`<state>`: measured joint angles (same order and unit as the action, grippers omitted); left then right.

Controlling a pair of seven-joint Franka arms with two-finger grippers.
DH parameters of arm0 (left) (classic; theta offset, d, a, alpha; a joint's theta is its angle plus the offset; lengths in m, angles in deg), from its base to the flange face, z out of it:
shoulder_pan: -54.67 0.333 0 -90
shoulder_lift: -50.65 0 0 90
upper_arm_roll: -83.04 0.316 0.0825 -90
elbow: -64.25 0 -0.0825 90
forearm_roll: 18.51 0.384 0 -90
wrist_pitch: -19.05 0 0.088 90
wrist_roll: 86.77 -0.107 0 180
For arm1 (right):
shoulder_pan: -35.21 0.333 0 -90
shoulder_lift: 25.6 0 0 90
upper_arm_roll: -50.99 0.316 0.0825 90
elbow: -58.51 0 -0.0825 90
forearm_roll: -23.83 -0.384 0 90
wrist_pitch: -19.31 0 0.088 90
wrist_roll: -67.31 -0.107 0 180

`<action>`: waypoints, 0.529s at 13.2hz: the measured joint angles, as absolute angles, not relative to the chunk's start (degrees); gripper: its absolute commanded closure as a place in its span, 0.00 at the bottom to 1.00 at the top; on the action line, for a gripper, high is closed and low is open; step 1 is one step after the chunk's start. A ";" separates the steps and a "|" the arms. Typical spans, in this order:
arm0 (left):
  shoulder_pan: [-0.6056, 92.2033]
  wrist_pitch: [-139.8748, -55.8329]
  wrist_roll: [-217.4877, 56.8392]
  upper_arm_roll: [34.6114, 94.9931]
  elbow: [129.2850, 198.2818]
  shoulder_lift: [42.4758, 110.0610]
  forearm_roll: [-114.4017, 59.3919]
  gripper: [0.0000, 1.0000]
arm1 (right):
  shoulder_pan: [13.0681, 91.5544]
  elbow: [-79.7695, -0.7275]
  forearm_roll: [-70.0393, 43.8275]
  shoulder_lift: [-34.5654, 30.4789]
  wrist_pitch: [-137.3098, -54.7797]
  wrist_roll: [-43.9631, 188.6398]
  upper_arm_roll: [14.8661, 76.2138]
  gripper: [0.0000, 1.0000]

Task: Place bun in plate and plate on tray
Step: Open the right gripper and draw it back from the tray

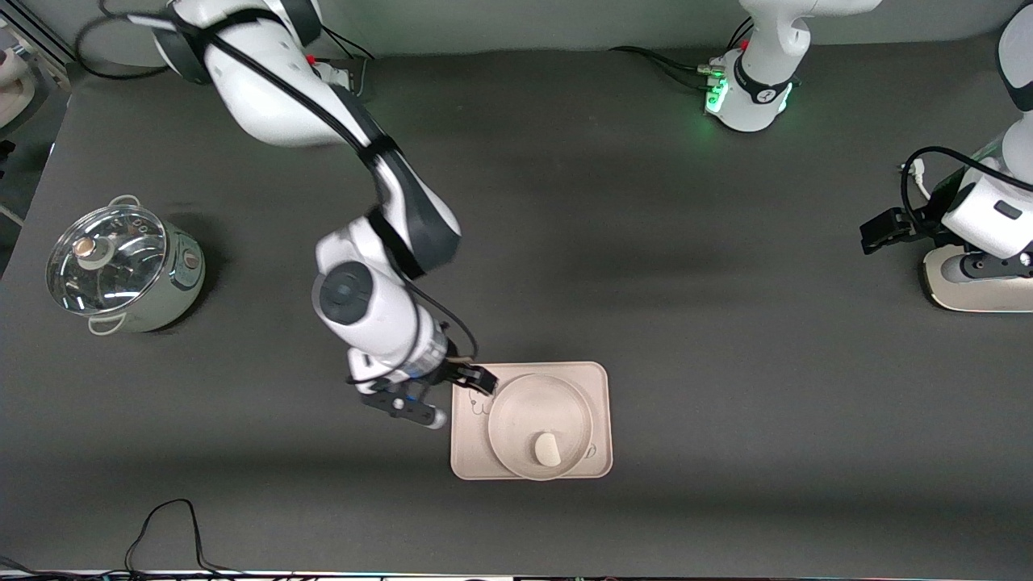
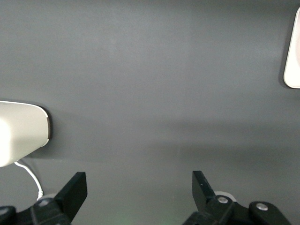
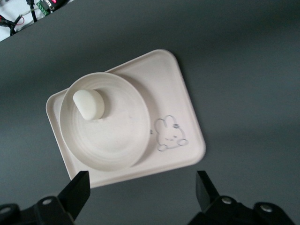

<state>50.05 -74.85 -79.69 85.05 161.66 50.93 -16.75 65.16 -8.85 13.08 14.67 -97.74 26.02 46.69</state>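
Observation:
The bun lies in the round cream plate, on the side nearer the front camera. The plate rests on the pale rectangular tray. My right gripper is open and empty, high above the tray's edge toward the right arm's end. The right wrist view shows the bun, the plate, the tray with its rabbit drawing, and the open right gripper over bare table beside the tray. My left gripper waits open at the left arm's end, over bare table in its wrist view.
A steel pot with a glass lid stands at the right arm's end of the table. A black cable lies near the table edge nearest the front camera. A beige base sits under the left arm.

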 measured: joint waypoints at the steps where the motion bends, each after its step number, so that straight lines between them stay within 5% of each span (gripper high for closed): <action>1: 50.04 -74.84 -79.68 85.05 161.74 50.90 -16.90 0.00 | 63.65 -10.76 13.80 10.53 -93.97 29.51 46.69 0.00; 7: 50.04 -74.83 -79.76 85.03 161.71 50.84 -16.93 0.00 | 52.31 -24.81 16.68 -14.25 -75.06 52.44 46.79 0.00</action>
